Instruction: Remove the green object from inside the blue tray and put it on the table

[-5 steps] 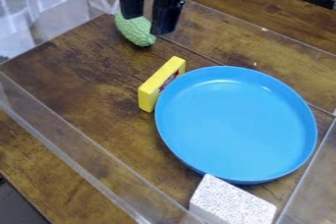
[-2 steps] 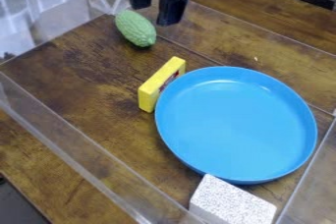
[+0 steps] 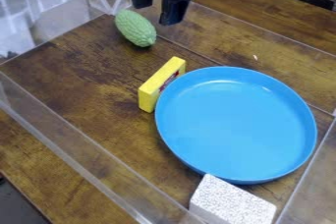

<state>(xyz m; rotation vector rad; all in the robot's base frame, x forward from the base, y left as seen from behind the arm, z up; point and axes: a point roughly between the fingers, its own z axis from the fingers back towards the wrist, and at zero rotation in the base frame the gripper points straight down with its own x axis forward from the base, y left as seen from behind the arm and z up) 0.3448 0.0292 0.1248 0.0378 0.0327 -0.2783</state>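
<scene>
The green object (image 3: pixel 134 28), a small bumpy oval, lies on the dark wooden table (image 3: pixel 79 90) at the upper left, well outside the blue tray (image 3: pixel 237 122). The tray is a large round blue plate at the right of the view, with nothing in it. My gripper (image 3: pixel 157 0) hangs at the top, pointing down, just up and to the right of the green object. Its two dark fingers stand apart with nothing between them. The green object is free of the fingers.
A yellow rectangular block (image 3: pixel 160 83) lies against the tray's left rim. A grey-white speckled sponge block (image 3: pixel 231 201) sits at the bottom edge below the tray. Clear plastic walls (image 3: pixel 79 159) run along the table's left and front sides.
The gripper has drawn up and away from the green object, which was partly behind its fingers a second ago and now lies fully in view on the table.
</scene>
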